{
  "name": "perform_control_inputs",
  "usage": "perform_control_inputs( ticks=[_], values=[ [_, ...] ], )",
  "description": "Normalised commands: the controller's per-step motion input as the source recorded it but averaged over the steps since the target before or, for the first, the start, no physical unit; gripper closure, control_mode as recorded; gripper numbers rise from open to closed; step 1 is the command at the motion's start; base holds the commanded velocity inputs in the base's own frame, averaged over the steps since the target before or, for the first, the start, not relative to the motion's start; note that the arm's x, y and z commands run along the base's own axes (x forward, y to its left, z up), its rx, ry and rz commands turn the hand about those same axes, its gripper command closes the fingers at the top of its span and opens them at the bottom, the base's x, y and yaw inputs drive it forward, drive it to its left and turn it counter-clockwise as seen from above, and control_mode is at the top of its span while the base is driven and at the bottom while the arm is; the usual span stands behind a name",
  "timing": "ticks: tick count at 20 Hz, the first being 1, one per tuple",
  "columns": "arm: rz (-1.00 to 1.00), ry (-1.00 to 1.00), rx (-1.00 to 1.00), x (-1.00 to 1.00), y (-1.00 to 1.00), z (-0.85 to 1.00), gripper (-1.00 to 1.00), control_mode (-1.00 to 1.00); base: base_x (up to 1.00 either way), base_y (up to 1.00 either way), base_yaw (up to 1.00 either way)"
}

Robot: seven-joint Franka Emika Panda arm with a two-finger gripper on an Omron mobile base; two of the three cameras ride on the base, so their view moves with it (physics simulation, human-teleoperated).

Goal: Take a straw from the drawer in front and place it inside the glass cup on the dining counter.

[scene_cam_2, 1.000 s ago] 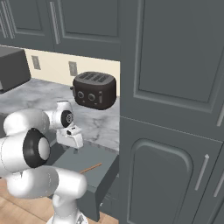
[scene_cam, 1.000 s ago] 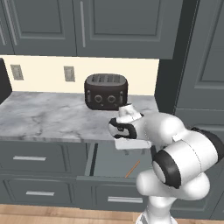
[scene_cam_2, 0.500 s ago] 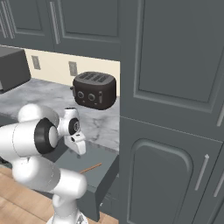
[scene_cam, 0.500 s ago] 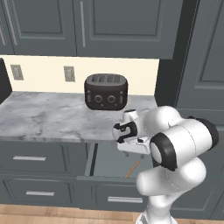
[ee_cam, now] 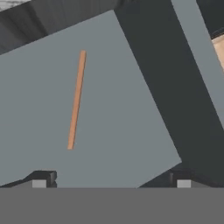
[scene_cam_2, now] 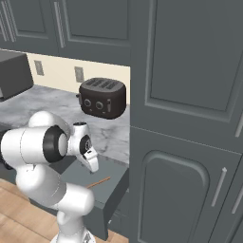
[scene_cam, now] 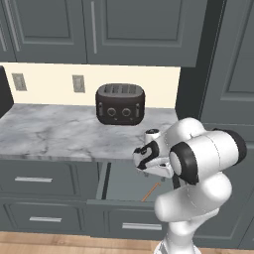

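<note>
While the drawer stands pulled out: the arm hangs over it, hand pointed down into the box.

Drawer (scene_cam: 124,186): open below the marble surface (scene_cam: 54,136), slate-grey, flat floor bare apart from one item. In the right base view its front panel (scene_cam_2: 102,201) juts toward the camera beside the tall cabinet door (scene_cam_2: 190,118).

Straw (ee_cam: 76,99): lies flat on the drawer floor, thin, straight, brownish-orange. In the left base view it shows as a short slanted line (scene_cam: 151,192) near the drawer's right side, just beside the arm's white body. In the right base view it lies (scene_cam_2: 98,182) near the drawer's front edge, below the hand. Nothing touches it.

Gripper (ee_cam: 111,180): jaws spread wide, nothing between them. Hand view has the two dark tips at the bottom, far apart, above the drawer floor; the straw sits ahead of them, nearer the left tip, clear of both. Base views show the hand (scene_cam: 149,158) above the drawer opening, level with the surface edge, and again (scene_cam_2: 88,152) over the drawer interior.

Toaster (scene_cam: 120,103): dark, two dials on its face, stands on the surface against the cream back wall, behind the drawer and well apart from the hand.

Wall sockets (scene_cam: 78,83): two plates on the back wall, left of the toaster.

Upper cabinets (scene_cam: 134,27): grey doors, closed, above the surface.
</note>
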Motion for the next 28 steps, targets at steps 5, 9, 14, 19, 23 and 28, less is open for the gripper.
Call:
perform_control_inputs(
  ticks=[5, 9, 14, 19, 23, 28],
  values=[
    [0.01, -0.19, 0.00, 0.07, -0.09, -0.28, -1.00, -1.00, 0.00, 0.00, 0.00],
    [0.00, -0.16, 0.00, 0.09, -0.09, -0.34, -1.00, -1.00, 0.00, 0.00, 0.00],
    [0.00, -0.04, 0.00, 0.33, -0.05, -0.26, -1.00, -1.00, 0.00, 0.00, 0.00],
    [0.00, 0.00, 0.00, 0.44, -0.01, -0.09, -1.00, -1.00, 0.00, 0.00, 0.00],
    [0.00, 0.03, 0.00, 0.26, 0.00, -0.23, -1.00, -1.00, 0.00, 0.00, 0.00],
    [0.00, 0.01, 0.00, 0.14, -0.07, -0.26, -1.00, -1.00, 0.00, 0.00, 0.00]
  ],
)
